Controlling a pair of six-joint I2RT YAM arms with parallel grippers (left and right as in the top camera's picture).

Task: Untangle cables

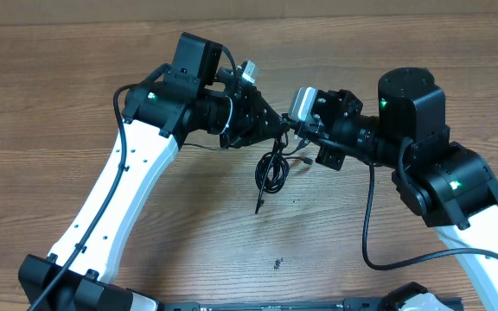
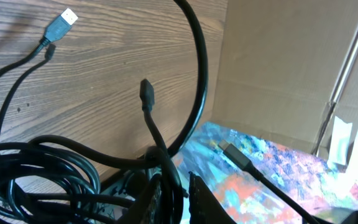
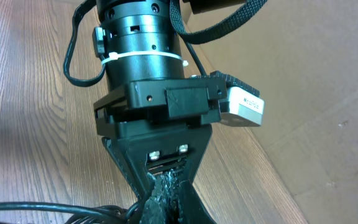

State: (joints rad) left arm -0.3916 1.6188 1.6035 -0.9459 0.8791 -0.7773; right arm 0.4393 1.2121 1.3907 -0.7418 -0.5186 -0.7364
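Note:
The cables (image 1: pixel 271 169) are a small knot of thin black cords hanging below the spot where both grippers meet; one loose end (image 1: pixel 259 206) points toward the table front. My left gripper (image 1: pixel 282 128) comes in from the left and my right gripper (image 1: pixel 303 131) from the right, tip to tip. In the left wrist view the left gripper (image 2: pixel 180 193) has its jaws nearly together round one cord of the cables (image 2: pixel 48 174), and a silvery USB plug (image 2: pixel 64 20) lies further off. The right gripper (image 3: pixel 173 210) is shut where the cables (image 3: pixel 48 214) run in.
The wooden table (image 1: pixel 59 104) stretches all round. A cardboard wall (image 2: pixel 291 56) stands at the back, with a colourful mat (image 2: pixel 278 180) below it. A small dark speck (image 1: pixel 277 263) lies near the front. The thick arm wire (image 1: pixel 368 225) loops beside the right arm.

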